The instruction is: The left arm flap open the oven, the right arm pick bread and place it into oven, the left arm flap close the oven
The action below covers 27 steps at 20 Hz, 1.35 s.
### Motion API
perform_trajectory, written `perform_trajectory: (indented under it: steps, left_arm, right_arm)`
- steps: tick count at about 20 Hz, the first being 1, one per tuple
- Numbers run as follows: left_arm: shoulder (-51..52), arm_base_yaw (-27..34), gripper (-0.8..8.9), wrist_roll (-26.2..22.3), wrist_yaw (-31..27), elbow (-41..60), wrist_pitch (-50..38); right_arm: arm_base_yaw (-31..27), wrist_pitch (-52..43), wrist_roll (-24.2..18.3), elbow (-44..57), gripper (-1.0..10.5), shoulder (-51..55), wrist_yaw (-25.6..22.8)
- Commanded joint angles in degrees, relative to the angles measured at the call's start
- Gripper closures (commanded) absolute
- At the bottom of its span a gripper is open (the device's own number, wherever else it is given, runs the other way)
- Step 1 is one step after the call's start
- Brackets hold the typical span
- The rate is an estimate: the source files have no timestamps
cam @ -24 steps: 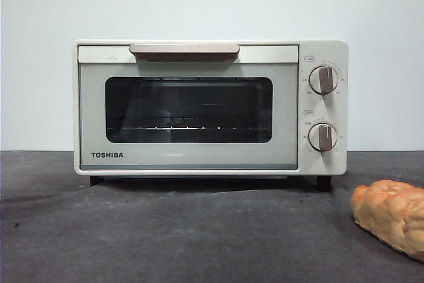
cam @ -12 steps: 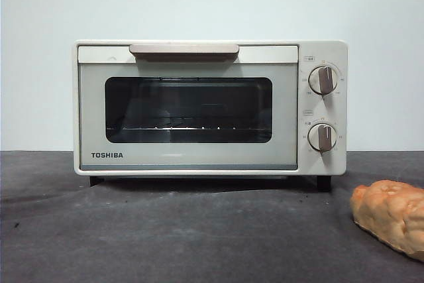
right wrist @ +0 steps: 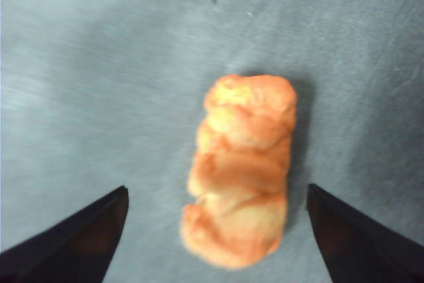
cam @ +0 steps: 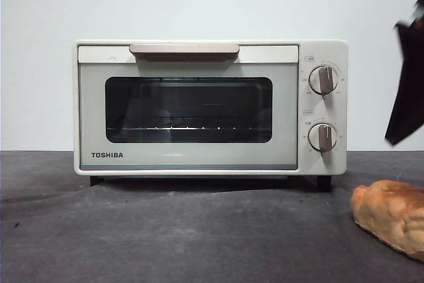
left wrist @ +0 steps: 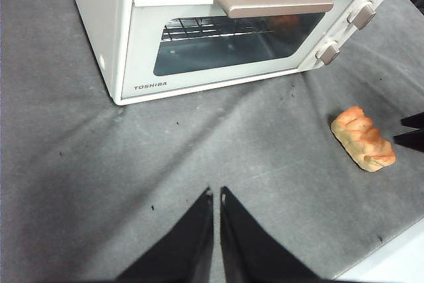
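A dark arm tip, the right gripper (cam: 405,84), has come into the front view beside the oven (cam: 211,107), on its knob side, where half a second ago there was only wall. The oven and the bread (cam: 392,215) have not shifted.

Front view: one oven with its door shut, one handle (cam: 184,50) along the door's upper edge, and two knobs (cam: 323,79), one above the other. One loaf lies on the table (cam: 165,230) in front of the oven's knob side, cut off by the picture's edge. The black tip hangs above it, apart from it; this view does not show how its jaws stand.

Left wrist view: the left gripper (left wrist: 216,197) hovers over bare cloth in front of the oven, jaws pressed almost together and holding nothing. The whole bread (left wrist: 362,138) shows here, well apart from this gripper, with two black tips of the other gripper (left wrist: 413,130) just beside it.

Right wrist view: the jaws are spread wide, with the bread (right wrist: 241,167) lying between them on the cloth, touching neither. The oven is out of this picture.
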<state>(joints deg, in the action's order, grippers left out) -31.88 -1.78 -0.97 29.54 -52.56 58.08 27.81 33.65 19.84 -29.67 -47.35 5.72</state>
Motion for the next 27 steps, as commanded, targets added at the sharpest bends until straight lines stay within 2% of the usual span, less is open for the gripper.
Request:
perform_trajectory:
  steps: [1, 5, 12, 15, 18, 22, 27]
  left_arm:
    - [-0.3, -0.1, 7.97, -1.0, 0.2, -1.1, -0.6]
    - [-0.3, -0.1, 7.96, -1.0, 0.2, -1.1, -0.6]
    - [-0.3, -0.1, 7.97, -1.0, 0.2, -1.1, -0.7]
    - [-0.2, -0.1, 7.96, -1.0, 0.2, -1.1, -0.6]
    - [-0.3, -0.1, 7.96, -1.0, 0.2, -1.1, -0.7]
    - [-0.3, -0.2, 7.97, -0.8, 0.2, -1.1, -1.2]
    - [-2.0, -1.7, 7.96, 3.2, 0.2, -1.1, -6.7]
  right_arm:
    - [2.5, -3.3, 0.8, -0.5, 5.1, -4.8, -3.9]
    - [4.3, -9.1, 1.1, -0.5, 5.1, -12.2, -8.4]
    - [4.3, -12.8, 1.1, -0.5, 5.2, -20.9, -8.9]
    - [4.3, -12.9, 1.2, -0.5, 6.4, -22.7, -9.0]
    - [4.3, -13.5, 1.2, -0.5, 7.6, -22.6, -8.0]
    - [4.3, -13.4, 1.2, -1.0, 7.6, -21.0, -7.0]
    - [4.3, -7.4, 0.5, -4.1, 7.6, -12.9, -7.0]
